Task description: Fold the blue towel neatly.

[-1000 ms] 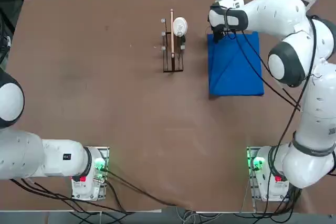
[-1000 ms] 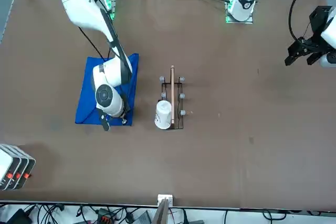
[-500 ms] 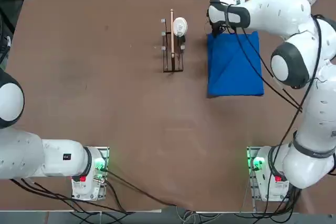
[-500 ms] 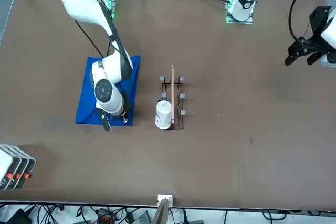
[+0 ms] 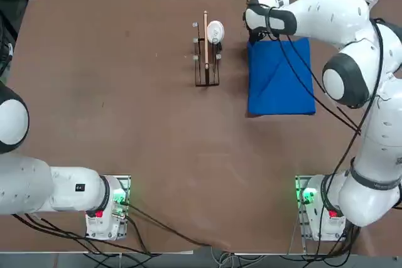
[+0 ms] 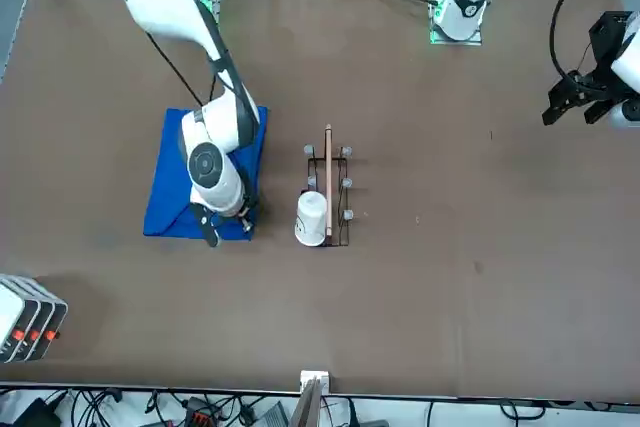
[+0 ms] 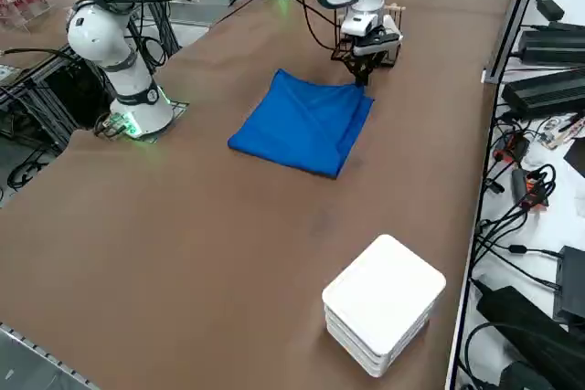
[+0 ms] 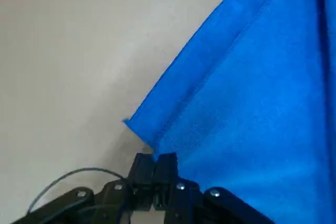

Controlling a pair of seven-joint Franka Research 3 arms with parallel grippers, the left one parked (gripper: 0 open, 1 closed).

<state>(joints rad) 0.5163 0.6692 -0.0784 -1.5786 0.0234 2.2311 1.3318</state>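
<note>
1. Nearest your robot's base, the blue towel (image 5: pixel 279 89) lay flat, folded into a compact panel.
2. At its far edge, your right gripper (image 8: pixel 156 157) had its fingers closed, probably to pinch or press a corner; any grip was unclear.
3. Your wrist view showed that corner; the overhead view, blocked by the arm (image 5: pixel 326 14), did not.

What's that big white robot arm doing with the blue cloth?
It's folding the blue towel, which lies on the brown table. The right gripper is down at one corner of the towel, with its fingers shut. I can't tell whether they have pinched any cloth. The towel already looks partly folded, lying fairly flat with some creases. The little wooden rack stands off to the side.
</note>
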